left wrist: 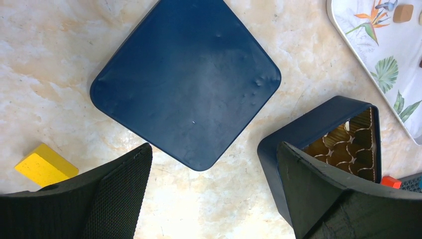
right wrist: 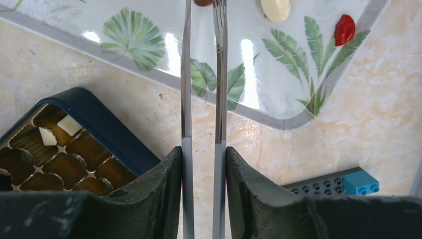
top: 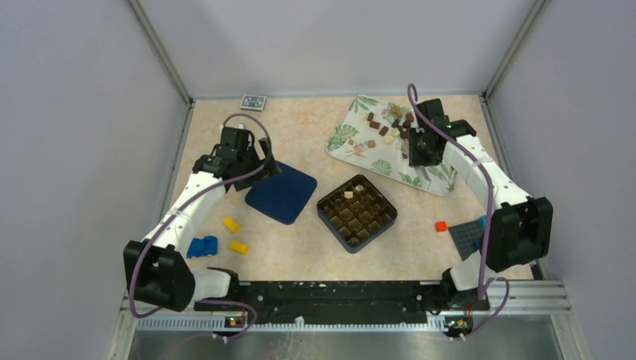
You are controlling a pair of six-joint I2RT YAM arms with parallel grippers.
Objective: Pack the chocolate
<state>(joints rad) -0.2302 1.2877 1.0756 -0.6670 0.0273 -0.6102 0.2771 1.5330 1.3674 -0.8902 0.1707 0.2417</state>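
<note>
Several small brown and cream chocolates [top: 384, 127] lie on the leaf-print tray [top: 352, 146]. The dark blue divided box [top: 357, 212] stands in the middle, with two cream pieces [right wrist: 68, 124] in its cells. My right gripper [right wrist: 201, 149] hangs over the tray's near edge, shut on metal tweezers [right wrist: 186, 74]. Their two arms stand slightly apart and their tips reach a brown chocolate [right wrist: 203, 2] at the top edge; a cream chocolate [right wrist: 275, 8] lies beside it. My left gripper [left wrist: 211, 149] is open and empty, well above the box's flat blue lid [left wrist: 186, 79].
Yellow bricks [top: 231, 223] and a blue toy [top: 202, 246] lie near the left arm. A red brick [top: 441, 226] and a grey studded plate [top: 469, 236] sit near the right arm. A card pack [top: 252, 101] lies at the back wall.
</note>
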